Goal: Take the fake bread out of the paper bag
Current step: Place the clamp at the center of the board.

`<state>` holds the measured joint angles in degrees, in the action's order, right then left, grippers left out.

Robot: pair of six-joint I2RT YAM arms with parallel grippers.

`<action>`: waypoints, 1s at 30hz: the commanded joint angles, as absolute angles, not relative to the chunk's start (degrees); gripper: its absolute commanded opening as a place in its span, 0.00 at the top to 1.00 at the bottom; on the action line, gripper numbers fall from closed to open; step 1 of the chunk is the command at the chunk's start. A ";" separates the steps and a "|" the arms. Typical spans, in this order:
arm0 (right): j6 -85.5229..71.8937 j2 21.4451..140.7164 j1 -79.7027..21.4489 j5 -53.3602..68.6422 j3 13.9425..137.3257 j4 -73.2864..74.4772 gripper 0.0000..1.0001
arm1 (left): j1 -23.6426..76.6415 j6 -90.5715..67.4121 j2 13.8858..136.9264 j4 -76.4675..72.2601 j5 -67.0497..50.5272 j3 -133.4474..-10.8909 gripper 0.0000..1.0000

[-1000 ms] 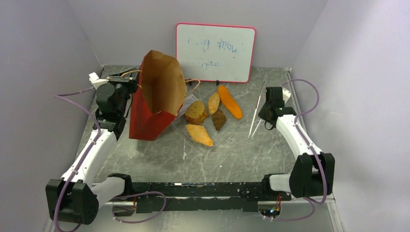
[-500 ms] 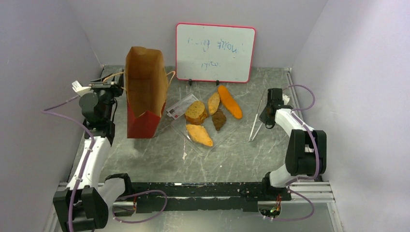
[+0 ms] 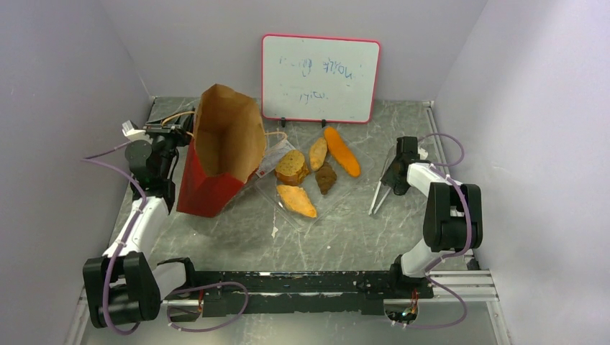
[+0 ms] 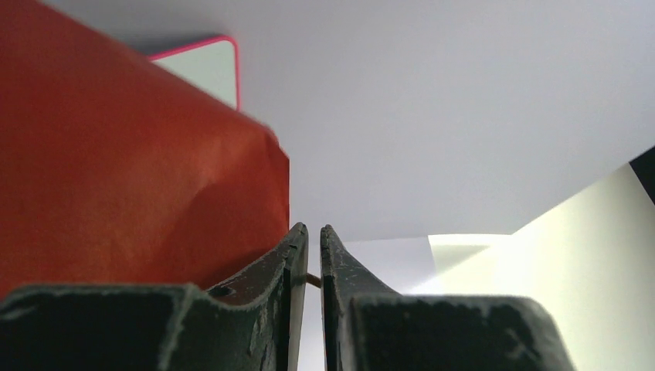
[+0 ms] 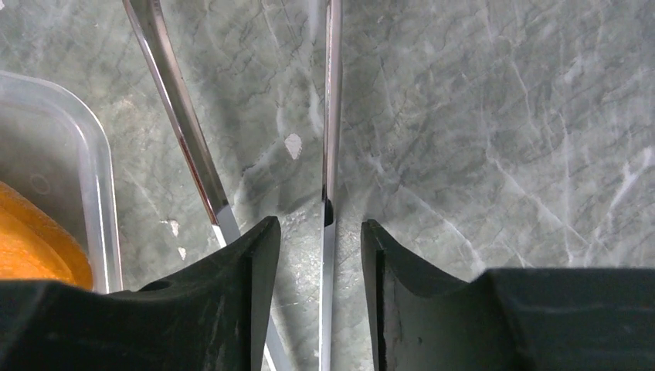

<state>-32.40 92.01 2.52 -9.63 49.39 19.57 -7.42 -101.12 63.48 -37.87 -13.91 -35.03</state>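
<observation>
Fake bread [image 3: 326,177], all five pieces, lies on a clear tray [image 3: 344,188] just beside the tilted paper bag [image 3: 208,190], so emptying looks finished. Left gripper [image 4: 313,232] pinches the bag's handle [image 3: 175,115]. The right gripper [image 5: 313,228] is spread around one arm of the tongs [image 5: 330,116] on the table [image 3: 345,237].

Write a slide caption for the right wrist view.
Right tool open astride one arm of the tongs on the table; tray with orange bread at left.

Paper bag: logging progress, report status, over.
Left gripper shut on bag handle, paper bag tilted. Right gripper open astride tongs. Fake bread, five pieces, out on clear tray. No obstruction seen.
</observation>
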 commanded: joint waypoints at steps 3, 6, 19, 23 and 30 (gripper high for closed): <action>-32.43 90.73 3.08 -11.75 50.62 19.68 0.49 | -7.90 -102.82 62.92 -42.92 -16.84 -38.56 0.93; -32.26 88.90 3.11 -12.57 51.57 20.40 0.48 | -7.91 -103.28 62.27 -42.88 -16.88 -38.85 0.93; -30.26 75.49 -9.22 -16.67 59.31 22.76 0.47 | -7.83 -103.20 60.65 -42.35 -17.52 -40.29 0.93; -32.04 76.49 -19.48 -19.96 66.10 26.37 0.47 | -7.82 -103.94 60.76 -44.07 -17.82 -38.87 0.93; -36.90 78.44 -33.82 -15.75 72.43 24.80 0.48 | -7.73 -103.54 60.22 -43.96 -18.48 -37.96 0.93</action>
